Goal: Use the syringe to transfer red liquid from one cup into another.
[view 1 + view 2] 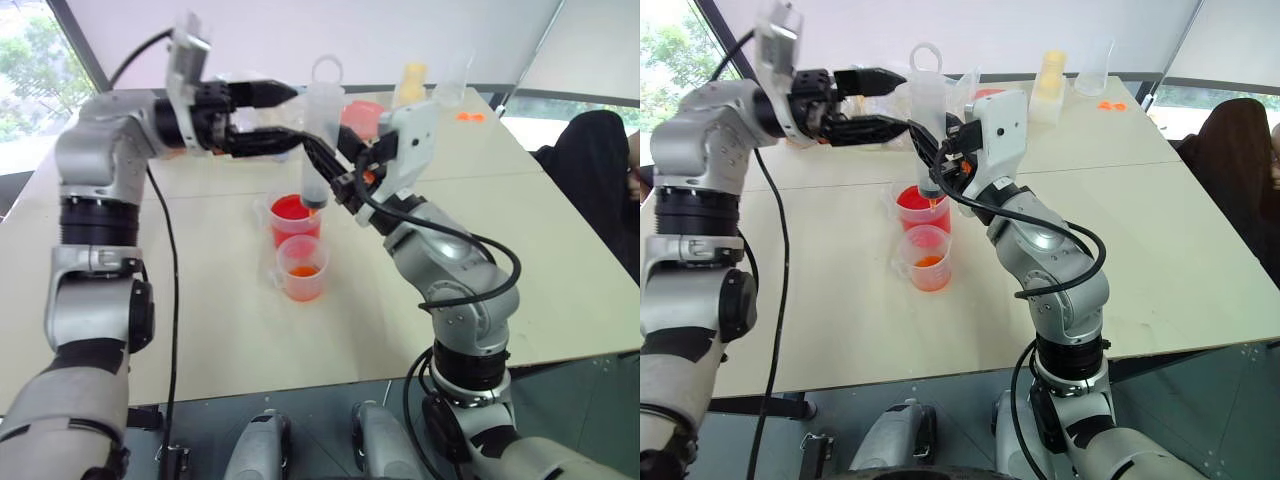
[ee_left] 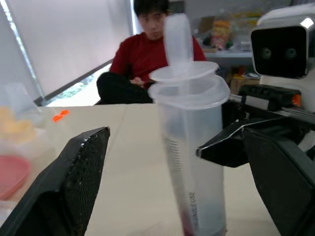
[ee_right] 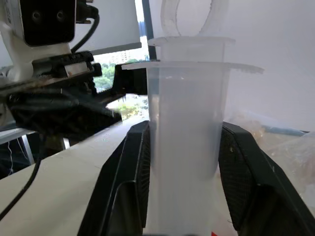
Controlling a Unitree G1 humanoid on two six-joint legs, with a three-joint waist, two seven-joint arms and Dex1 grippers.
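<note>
Bench (image 1: 560, 290) carries two cups near its middle, touching or nearly so: taller red cup (image 1: 296, 218) behind, shorter cup (image 1: 303, 268) in front with a little red liquid (image 1: 304, 271) low down. Right gripper (image 3: 183, 162) clamps the syringe (image 1: 322, 145) barrel upright, orange tip (image 1: 931, 204) over the red cup, plunger pushed fully in. Left gripper (image 1: 280, 115) stands with jaws wide, beside the plunger ring. Judgement: carry the syringe to the right, away from the cups, then put it down.
</note>
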